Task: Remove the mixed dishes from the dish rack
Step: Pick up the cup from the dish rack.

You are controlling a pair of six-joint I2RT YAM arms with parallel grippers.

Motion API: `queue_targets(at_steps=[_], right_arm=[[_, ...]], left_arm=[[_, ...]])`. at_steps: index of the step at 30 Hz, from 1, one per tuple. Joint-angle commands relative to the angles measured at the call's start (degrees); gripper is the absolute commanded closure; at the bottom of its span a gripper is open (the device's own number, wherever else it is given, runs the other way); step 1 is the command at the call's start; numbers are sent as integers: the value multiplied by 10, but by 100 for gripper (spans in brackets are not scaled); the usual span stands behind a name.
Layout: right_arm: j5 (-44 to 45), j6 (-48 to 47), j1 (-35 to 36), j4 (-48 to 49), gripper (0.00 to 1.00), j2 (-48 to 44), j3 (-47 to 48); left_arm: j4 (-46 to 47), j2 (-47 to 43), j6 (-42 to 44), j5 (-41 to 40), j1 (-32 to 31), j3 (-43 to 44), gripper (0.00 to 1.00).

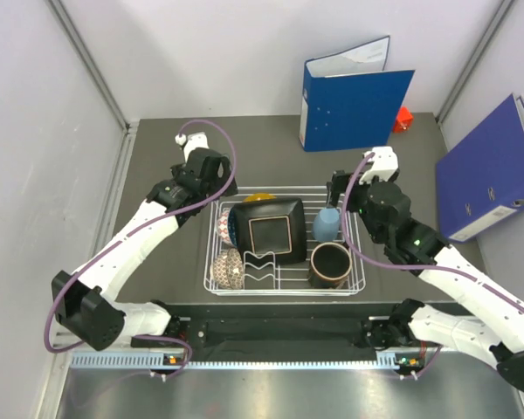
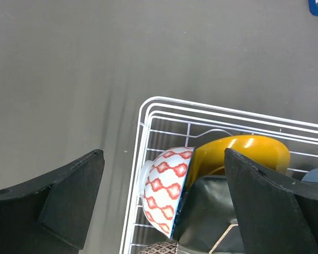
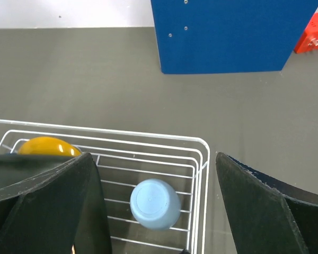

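Black, wedge-shaped fingers (image 2: pixel 58 201) of the left gripper (image 2: pixel 163 159) fill the lower corners of the left wrist view; they are spread wide and grip nothing. This gripper hovers over the far left corner of the dish rack (image 1: pixel 288 278), a white wire rectangle with raised sides and wavy dividers near its front edge. The right gripper (image 3: pixel 154 159) is likewise spread wide with nothing between its matte black fingers, and hovers over the far right corner of the rack. All dishes sit inside the rack. A white bowl (image 2: pixel 164 193) with a red diamond lattice and a blue rim lies on its side against the left wall. Just beside it, the glossy yellow dish (image 2: pixel 244 151) stands on edge at the far side. The black square plate (image 1: pixel 276 230), glossy with a thin copper inner line, leans in the middle in front of the yellow dish. A brown patterned bowl (image 1: pixel 227 269) rests in the near left corner. The light blue cup (image 3: pixel 155 203) is smooth and round, its closed flat end facing the right wrist camera. The dark brown mug (image 1: pixel 330 264) stands in the near right corner, mouth up, reddish inside. The rack rests on a dark grey matte table (image 1: pixel 157 262).
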Motion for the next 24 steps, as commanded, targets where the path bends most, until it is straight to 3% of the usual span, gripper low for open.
queue_targets(at_steps=[1,3,10,18,24], right_arm=[[-9,8,8,-17,0,6,11],[2,4,28,-29,0,8,17],[184,51,153,-154,0,47,88],[74,138,161,-163,0,-5,22],[91,201,195,-226,0,15,1]], left_arm=[[20,-15,10,0,-2,-3,1],[23,-18,9,4,-2,-9,1],[29,-21,7,21,-2,-25,1],[50,-21,-3,62,-2,-51,1],[51,-20,-2,73,-2,-54,1]])
